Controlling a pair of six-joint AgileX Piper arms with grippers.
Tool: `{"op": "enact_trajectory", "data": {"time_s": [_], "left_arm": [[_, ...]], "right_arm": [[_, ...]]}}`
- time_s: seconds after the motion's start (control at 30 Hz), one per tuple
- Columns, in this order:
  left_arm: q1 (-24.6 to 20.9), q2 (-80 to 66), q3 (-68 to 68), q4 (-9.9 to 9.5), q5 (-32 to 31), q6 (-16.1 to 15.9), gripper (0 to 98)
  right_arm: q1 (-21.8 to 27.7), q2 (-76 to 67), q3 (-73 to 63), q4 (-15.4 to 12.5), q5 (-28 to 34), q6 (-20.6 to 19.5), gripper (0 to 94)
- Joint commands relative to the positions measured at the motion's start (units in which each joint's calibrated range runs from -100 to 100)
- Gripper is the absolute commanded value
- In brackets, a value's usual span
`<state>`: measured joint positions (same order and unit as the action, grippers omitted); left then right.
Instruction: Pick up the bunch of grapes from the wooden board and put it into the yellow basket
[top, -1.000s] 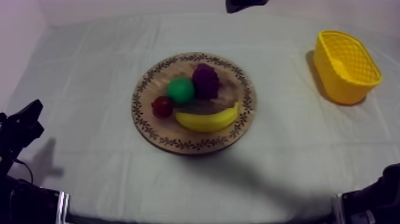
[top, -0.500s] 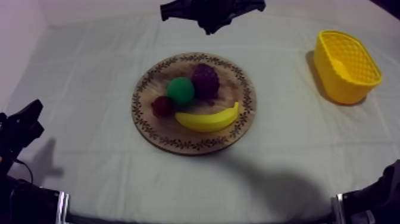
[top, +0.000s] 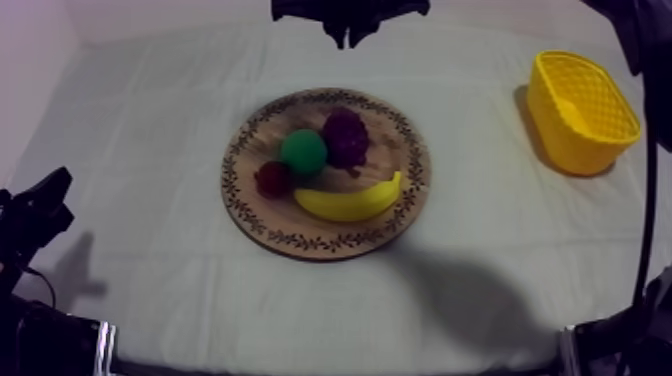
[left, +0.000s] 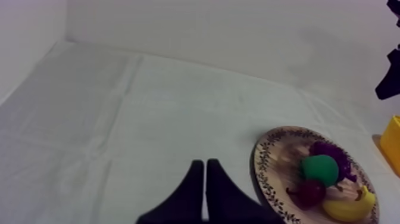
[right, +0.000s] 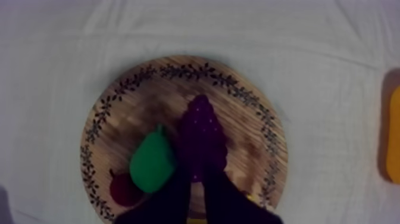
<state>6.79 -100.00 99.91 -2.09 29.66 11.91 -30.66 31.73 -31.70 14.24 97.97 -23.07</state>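
Observation:
The purple bunch of grapes (top: 345, 135) lies on the far part of the round wooden board (top: 395, 225), beside a green pear (top: 303, 152), a small red fruit (top: 272, 179) and a banana (top: 350, 199). My right gripper (top: 345, 38) hangs high over the board's far part. In the right wrist view its fingers (right: 178, 199) lie close together as a narrow wedge above the grapes (right: 202, 134), slightly open and holding nothing. My left gripper (top: 42, 205) rests at the near left, shut, its fingers (left: 193, 184) pointing past the board (left: 262, 170). The yellow basket (top: 582, 110) stands at the far right.
Wide stretches of bare cloth lie left of the board and between the board and the basket. My right arm (top: 645, 60) crosses above the basket's side of the table. From the left wrist view the basket's corner (left: 391, 143) shows behind the board.
My right arm has swung in from the back, and its gripper now hangs over the far part of the board. The fruit, basket and left arm have not moved.

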Motion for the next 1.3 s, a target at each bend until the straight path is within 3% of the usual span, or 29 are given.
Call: {"op": "enact_trajectory", "data": {"time_s": [0.0, 0.3, 0.47, 1.27], "left_arm": [[0.0, 0.0, 0.0, 0.01, 0.0, 0.0, 0.1], [0.0, 0.0, 0.0, 0.01, 0.0, 0.0, 0.1], [0.0, 0.0, 0.0, 0.01, 0.0, 0.0, 0.1], [0.0, 0.0, 0.0, 0.01, 0.0, 0.0, 0.1]], "right_arm": [[0.1, 0.2, 0.1, -0.8, -0.2, -0.1, 20.5], [-0.6, 1.7, 1.2, -1.8, -0.2, 0.1, 55.6], [-0.6, 2.6, 2.1, -1.8, -0.4, 0.6, 66.6], [2.0, 13.5, 5.7, -3.3, -10.6, 1.5, 69.6]]}}
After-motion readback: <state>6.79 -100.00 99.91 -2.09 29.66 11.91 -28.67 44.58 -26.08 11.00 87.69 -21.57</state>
